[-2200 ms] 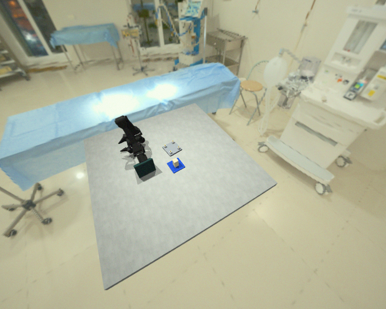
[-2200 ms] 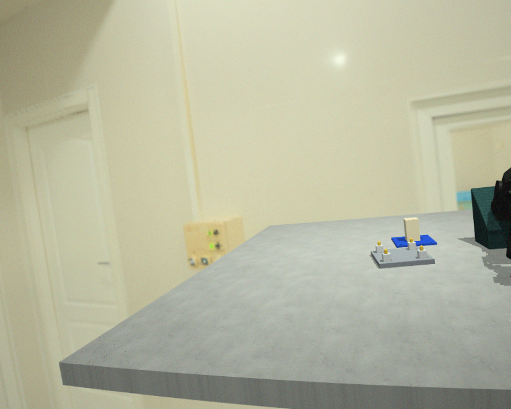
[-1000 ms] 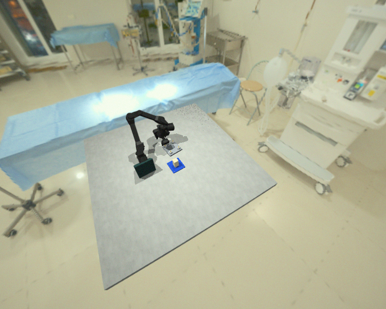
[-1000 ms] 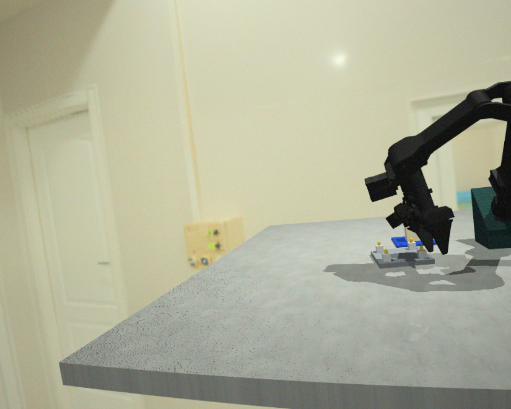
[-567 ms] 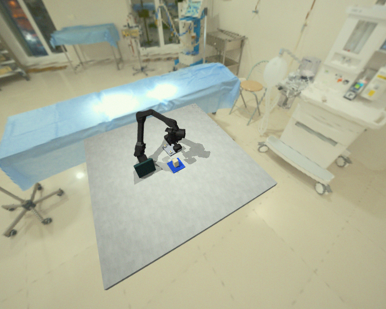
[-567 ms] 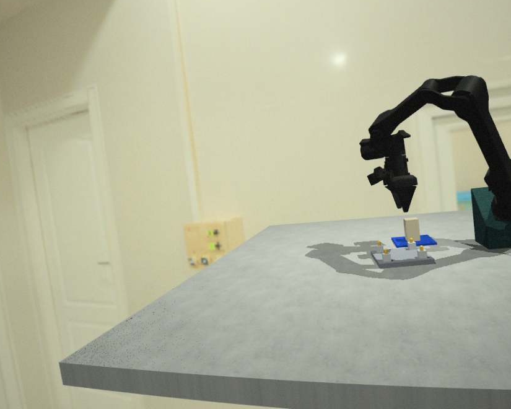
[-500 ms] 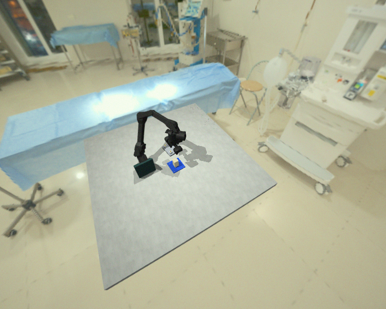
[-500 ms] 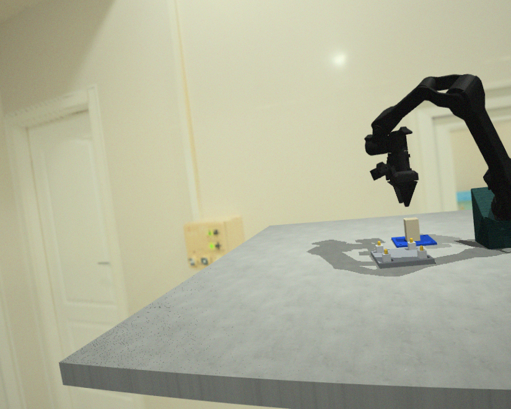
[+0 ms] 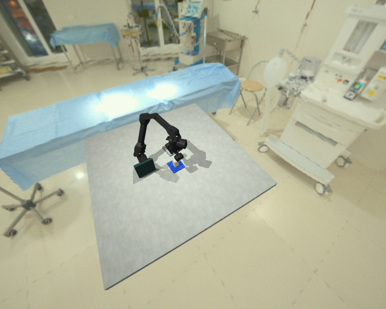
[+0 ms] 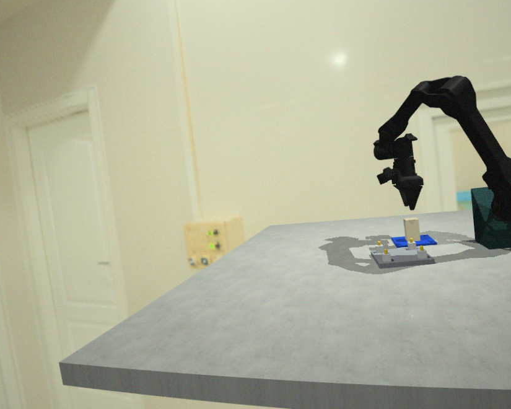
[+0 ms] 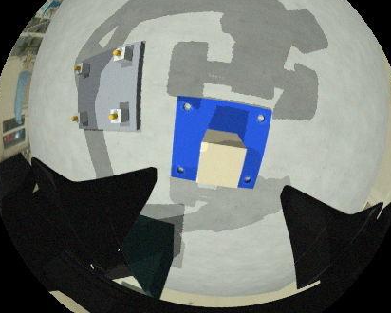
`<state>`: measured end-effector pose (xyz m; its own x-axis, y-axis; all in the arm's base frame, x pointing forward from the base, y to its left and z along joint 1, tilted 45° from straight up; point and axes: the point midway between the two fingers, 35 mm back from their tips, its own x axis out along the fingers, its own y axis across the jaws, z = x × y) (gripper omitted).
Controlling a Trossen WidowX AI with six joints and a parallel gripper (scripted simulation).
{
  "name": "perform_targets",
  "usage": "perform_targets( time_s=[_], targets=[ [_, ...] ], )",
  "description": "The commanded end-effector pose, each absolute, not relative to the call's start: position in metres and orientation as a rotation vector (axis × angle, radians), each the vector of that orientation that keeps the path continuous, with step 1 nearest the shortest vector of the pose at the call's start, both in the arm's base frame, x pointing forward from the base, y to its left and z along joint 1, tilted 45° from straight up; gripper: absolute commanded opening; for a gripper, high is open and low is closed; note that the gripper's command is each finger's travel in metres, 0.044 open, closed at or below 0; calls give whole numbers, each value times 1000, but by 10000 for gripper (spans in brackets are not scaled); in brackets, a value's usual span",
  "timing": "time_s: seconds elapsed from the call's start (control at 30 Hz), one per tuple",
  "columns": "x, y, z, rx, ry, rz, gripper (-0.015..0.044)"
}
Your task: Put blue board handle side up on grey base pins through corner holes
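The black two-fingered hand, wide open and holding nothing, is above the flat blue square board with cream block handle.

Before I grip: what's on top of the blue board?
The cream square handle stands on the blue board. All four corner holes show in the wrist view; the surface beneath the handle is covered.
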<state>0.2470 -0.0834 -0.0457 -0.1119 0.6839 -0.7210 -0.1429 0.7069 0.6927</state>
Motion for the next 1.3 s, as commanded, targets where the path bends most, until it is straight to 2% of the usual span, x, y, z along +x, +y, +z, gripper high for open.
perform_targets(
  time_s=[0.0, 1.27],
  targets=[
    [245, -78, -52, 470, 1531, 739, 440],
    [239, -35, -96, 471, 1530, 740, 440]
  ],
)
